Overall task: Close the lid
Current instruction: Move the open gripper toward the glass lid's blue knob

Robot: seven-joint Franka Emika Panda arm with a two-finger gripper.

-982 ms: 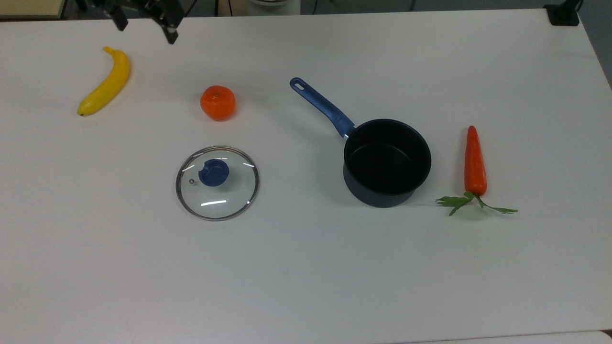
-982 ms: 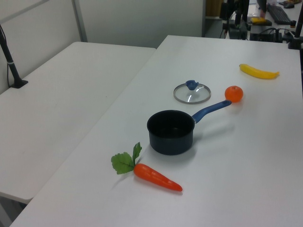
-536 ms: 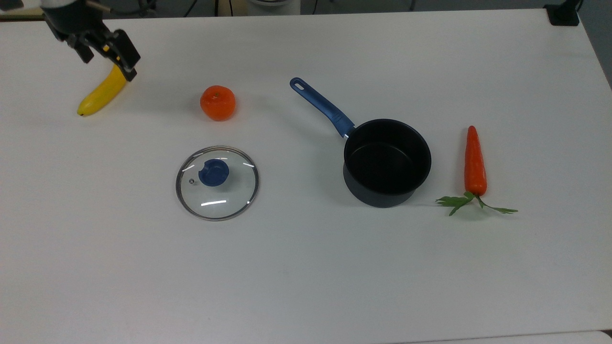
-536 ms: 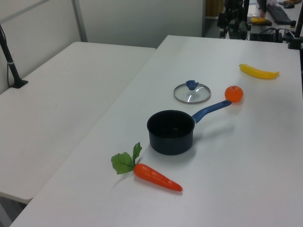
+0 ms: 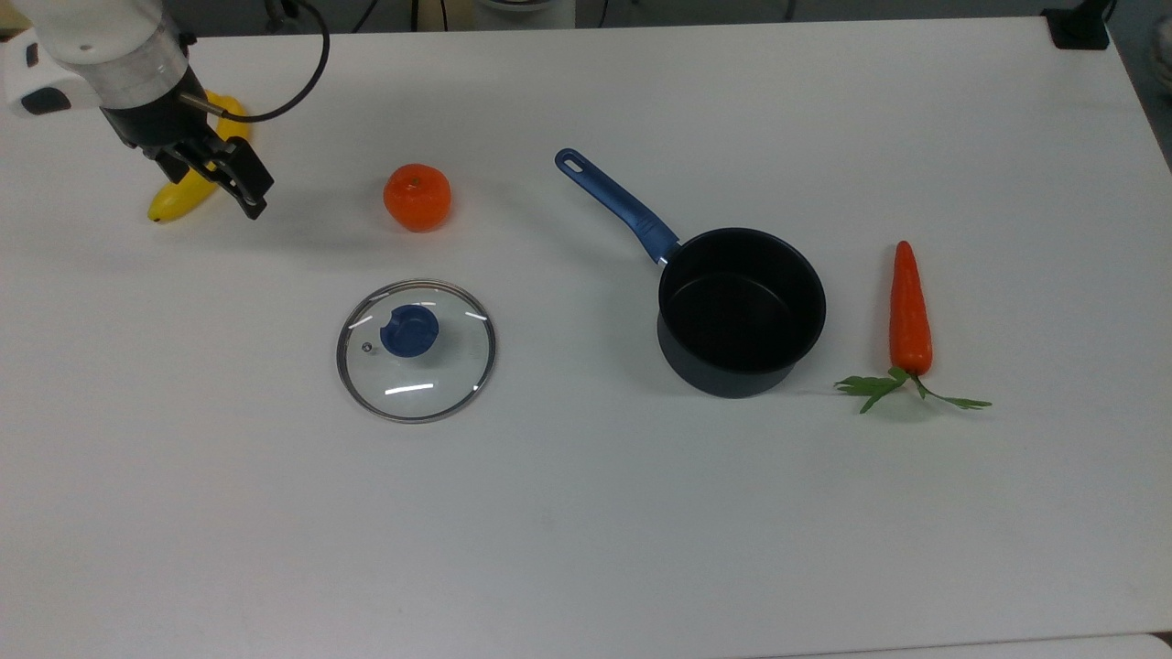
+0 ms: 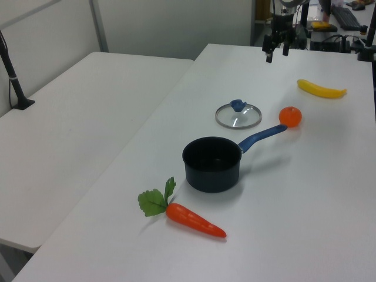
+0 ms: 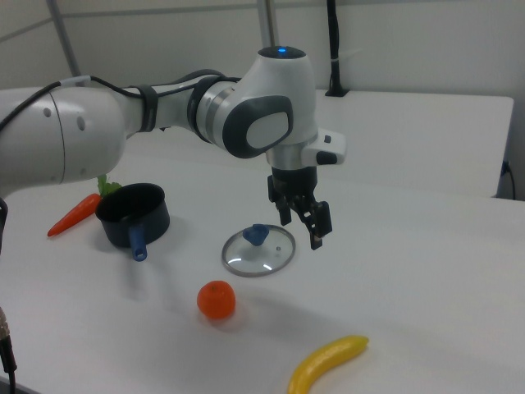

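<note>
Glass, clear and round, with a thin metal rim and a blue centre knob: the lid [image 5: 417, 351] lies flat on the white surface [image 5: 586, 513], knob up, well apart from the dark saucepan with the long blue handle [image 5: 740, 311], which stands open and empty toward the top view's right. Nothing touches the lid, so as I judge it the task is at its very start.

What has changed is me. A second ago my tool [image 5: 229, 178] was up at the far edge of the surface; since then it has swung in and come lower, and now it hangs over the far-left corner region in the top view, in front of the yellow banana [image 5: 174, 199]. In the right view it [image 7: 305, 218] sits just beyond the lid, above the surface. Its fingers stand apart and hold nothing. The lid, saucepan, orange round fruit [image 5: 417, 196] and orange carrot with green leaves [image 5: 909, 311] have not shifted.

I read this as the approach: next I must get over the knob, descend and pinch it, minding the slippery glass.
</note>
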